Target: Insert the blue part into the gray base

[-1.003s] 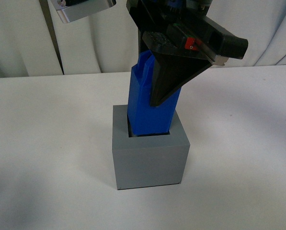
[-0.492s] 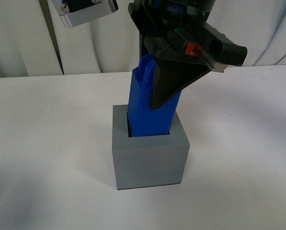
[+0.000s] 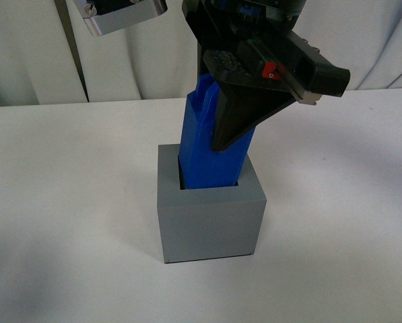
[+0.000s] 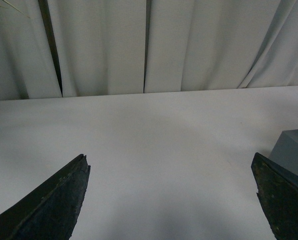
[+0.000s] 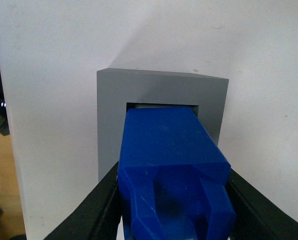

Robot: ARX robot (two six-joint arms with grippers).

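The gray base (image 3: 211,219) stands on the white table in the middle of the front view. The blue part (image 3: 201,158) has its lower end inside the base's square recess and rises well above the rim, leaning slightly. My right gripper (image 3: 211,131) is shut on its upper half from above. In the right wrist view the black fingers (image 5: 96,210) press both sides of the blue part (image 5: 171,150), with the gray base (image 5: 111,115) beyond it. My left gripper (image 4: 171,200) hangs open over bare table, and a corner of the gray base (image 4: 291,152) shows beside one finger.
White curtains (image 3: 32,54) close off the back of the table (image 3: 66,202). A metal part of the left arm (image 3: 123,15) shows at the top of the front view, behind and left of the base. The table's edge and floor (image 5: 1,190) show in the right wrist view.
The right gripper and the blue part have shifted only very slightly. The part's lower end has stayed in the base's recess throughout.
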